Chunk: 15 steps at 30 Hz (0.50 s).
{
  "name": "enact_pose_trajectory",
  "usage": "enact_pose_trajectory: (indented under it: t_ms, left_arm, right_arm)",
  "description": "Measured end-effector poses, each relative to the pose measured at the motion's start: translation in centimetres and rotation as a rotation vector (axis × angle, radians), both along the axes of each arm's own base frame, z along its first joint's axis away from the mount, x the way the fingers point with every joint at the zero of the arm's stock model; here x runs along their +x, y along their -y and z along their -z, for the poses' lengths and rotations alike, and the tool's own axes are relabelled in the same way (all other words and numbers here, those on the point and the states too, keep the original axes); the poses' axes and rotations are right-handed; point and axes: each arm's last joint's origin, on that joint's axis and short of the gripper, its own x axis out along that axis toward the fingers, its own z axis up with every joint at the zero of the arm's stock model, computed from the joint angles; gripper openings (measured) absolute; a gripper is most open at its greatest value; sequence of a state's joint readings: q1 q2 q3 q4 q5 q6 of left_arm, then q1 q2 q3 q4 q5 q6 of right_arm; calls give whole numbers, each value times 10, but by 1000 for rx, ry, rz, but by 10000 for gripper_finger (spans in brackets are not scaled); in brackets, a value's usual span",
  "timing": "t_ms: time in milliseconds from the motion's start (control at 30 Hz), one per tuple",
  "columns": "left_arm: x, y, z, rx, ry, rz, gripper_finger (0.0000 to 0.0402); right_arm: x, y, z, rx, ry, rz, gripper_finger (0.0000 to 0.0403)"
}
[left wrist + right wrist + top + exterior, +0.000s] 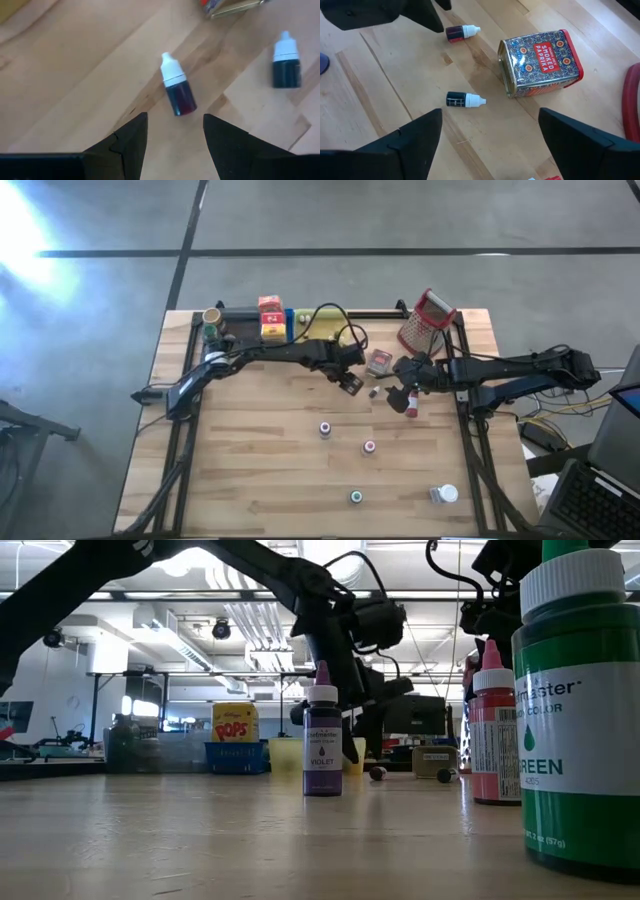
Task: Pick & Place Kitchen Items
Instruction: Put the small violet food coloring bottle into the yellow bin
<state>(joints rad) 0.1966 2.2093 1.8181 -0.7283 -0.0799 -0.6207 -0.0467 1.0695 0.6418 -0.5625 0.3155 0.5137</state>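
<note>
ok, state right now:
left gripper [175, 137]: fingers apart, nothing between them, hanging just over a tiny dark-red dropper bottle [177, 86] lying on its side on the table [260, 480]
right gripper [490, 135]: fingers spread wide, empty, above a second tiny dropper bottle, black [465, 100], also lying flat
paprika tin [540, 61]: lying on its side just beside the black dropper, label "smoked paprika" up; near the middle of the table's back half in the high view
red-capped bottle [412, 404]: lying under the right arm's wrist, near the right gripper
violet bottle [322, 743]: upright, mid table
red bottle [493, 730]: upright, front right of the violet one
green bottle [580, 710]: upright, nearest the front edge
white-capped jar [445, 495]: front right corner
grater [426, 323]: back right, standing upright, red handle
back-left edge: pops box [234, 723] in a blue tray [236, 756]
</note>
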Motion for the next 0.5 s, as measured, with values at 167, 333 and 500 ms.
enact_pose_trajectory:
  t_ms: [167, 333, 500]
  left_arm:
    - [1, 1, 4, 4, 22, 0, 197]
    - [4, 0, 8, 12, 60, 1, 197]
    - [4, 0, 12, 14, 73, 1, 197]
  right_arm:
    - [0, 0, 0, 0, 0, 0, 307]
    - [0, 0, 0, 0, 0, 0, 291]
    - [0, 0, 0, 0, 0, 0, 276]
